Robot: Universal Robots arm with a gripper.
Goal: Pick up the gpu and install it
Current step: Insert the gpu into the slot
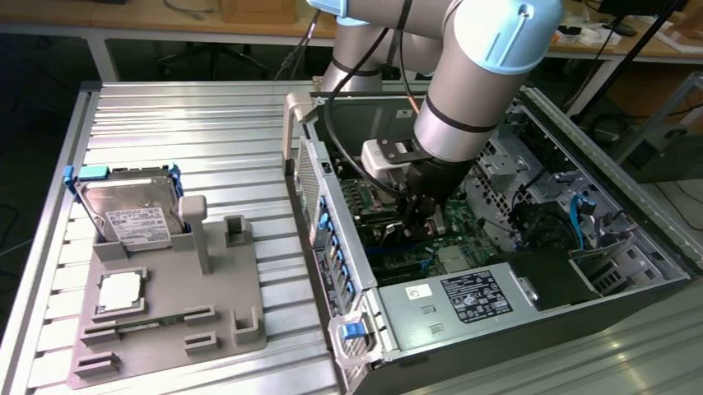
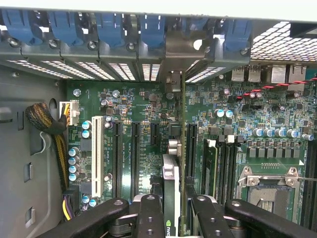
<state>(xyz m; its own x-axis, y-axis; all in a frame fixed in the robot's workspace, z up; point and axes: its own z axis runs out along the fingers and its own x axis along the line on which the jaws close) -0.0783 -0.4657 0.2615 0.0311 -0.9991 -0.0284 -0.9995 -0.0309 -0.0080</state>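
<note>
While the gripper (image 2: 176,202) pinches the gpu (image 2: 171,179), slots (image 2: 134,153) flank its edge.

Ribbed metal table (image 1: 187,123). On exterior view's left, grey holder (image 1: 165,346): hard drive (image 1: 134,216) leaning in its rack, CPU (image 1: 118,292) flat just before drive, RAM stick (image 1: 141,327) lying near it. On exterior view's right, open PC case (image 1: 483,350), labelled power supply (image 1: 462,300) at near end. Inside: green motherboard (image 2: 143,104), white slot (image 2: 97,153) beside black slots, CPU socket (image 2: 270,191), braided cable (image 2: 44,119), row of blue latches (image 2: 114,25) along wall.
</note>
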